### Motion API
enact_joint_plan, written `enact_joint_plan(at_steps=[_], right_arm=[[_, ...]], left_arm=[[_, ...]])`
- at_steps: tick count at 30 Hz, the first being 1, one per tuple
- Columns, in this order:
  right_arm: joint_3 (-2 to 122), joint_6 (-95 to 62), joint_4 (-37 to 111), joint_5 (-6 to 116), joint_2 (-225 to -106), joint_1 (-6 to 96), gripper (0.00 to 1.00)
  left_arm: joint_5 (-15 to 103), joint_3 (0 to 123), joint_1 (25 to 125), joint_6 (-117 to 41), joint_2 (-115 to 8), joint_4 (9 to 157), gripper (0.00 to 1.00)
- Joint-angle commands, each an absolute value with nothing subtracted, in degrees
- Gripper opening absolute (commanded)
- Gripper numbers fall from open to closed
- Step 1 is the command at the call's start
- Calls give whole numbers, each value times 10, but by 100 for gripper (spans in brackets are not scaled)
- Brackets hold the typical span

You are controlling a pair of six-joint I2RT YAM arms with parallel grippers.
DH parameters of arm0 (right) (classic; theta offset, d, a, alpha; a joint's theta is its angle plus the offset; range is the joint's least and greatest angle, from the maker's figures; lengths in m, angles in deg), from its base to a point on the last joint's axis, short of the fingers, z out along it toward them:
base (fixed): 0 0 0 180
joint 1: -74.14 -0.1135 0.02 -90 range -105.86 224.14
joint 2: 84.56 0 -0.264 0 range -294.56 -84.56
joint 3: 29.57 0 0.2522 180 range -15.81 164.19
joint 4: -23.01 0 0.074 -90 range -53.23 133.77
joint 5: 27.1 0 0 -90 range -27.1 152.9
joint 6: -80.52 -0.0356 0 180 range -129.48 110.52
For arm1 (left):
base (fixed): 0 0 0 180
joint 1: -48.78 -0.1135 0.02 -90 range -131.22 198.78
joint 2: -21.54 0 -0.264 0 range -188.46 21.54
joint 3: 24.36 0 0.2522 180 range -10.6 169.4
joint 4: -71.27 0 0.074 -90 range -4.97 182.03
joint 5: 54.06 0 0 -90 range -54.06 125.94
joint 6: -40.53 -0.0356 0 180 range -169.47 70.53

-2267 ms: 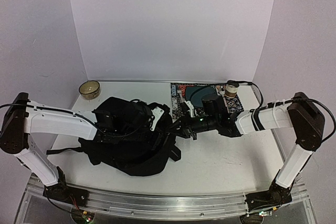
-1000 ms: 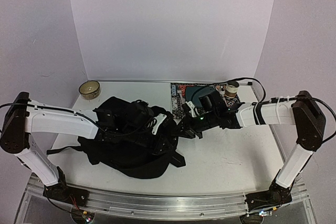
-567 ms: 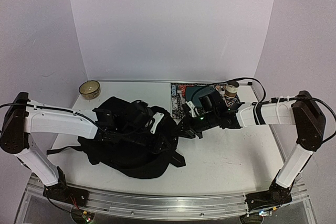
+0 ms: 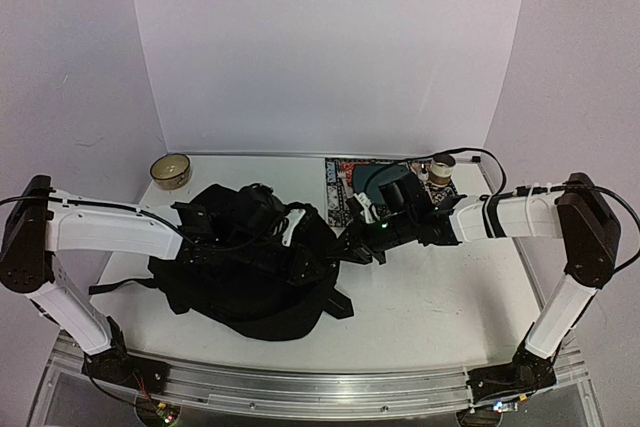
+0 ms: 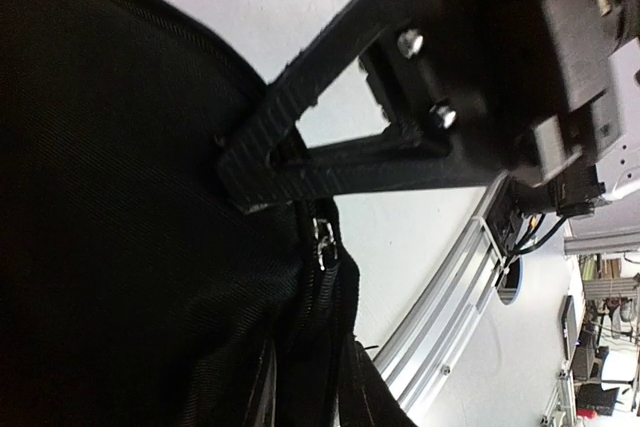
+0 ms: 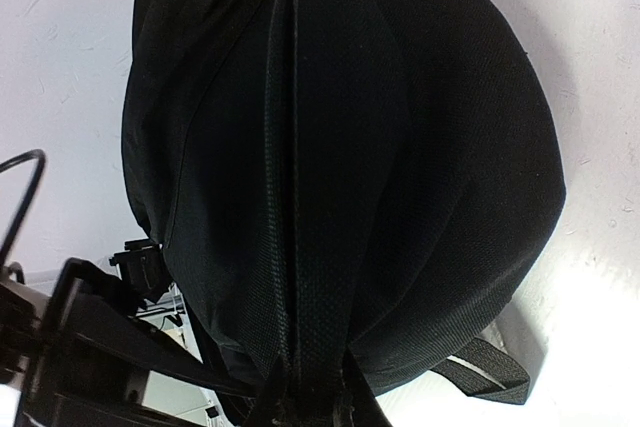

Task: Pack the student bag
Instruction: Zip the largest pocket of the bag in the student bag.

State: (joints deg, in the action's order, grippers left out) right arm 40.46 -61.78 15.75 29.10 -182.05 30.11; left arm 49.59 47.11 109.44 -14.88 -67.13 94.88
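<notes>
- now the backpack [image 4: 250, 267] lies slumped left of centre on the table [image 4: 430, 297]; its zip line looks closed in both wrist views.
- over the last couple of seconds its right edge got tugged slightly right and toward the front along with the right gripper [image 4: 352, 239], which is clenched on the seam band there.
- left gripper [image 5: 238, 179] eased back a touch on top of the bag; its fingers are apart around the zip edge, just below the zip pull [image 5: 322, 239] in its wrist view.
- my read: both are working on the zip. can't tell if that's to open it or finish closing.
- open room is right and front-right of the bag. front rail [image 4: 320, 387] is near its bottom edge, bowl [image 4: 171, 170] back left, patterned mat [image 4: 338, 182] and cup [image 4: 441, 165] just behind the right arm.
</notes>
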Motion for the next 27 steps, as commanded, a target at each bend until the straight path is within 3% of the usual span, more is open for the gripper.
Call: enact_joint_plan(at_steps=[1,11,17,23,27], right_arm=[[431,-612,147,283,-1798,304,11],[433,-614,145,280,-1803,304,12],[431,-613,143,281,-1805,304,11],[429,-606,145,290,-1804,304,11],[428,-597,149,299,-1800,311,9]], left_arm=[[529,485,1103,-143,-695,923,25],[533,514,1110,-145,-735,917,26],[528,528,1111,-147,-742,912,21],[523,526,1111,-145,-732,909,0],[525,502,1111,-135,-705,909,0]])
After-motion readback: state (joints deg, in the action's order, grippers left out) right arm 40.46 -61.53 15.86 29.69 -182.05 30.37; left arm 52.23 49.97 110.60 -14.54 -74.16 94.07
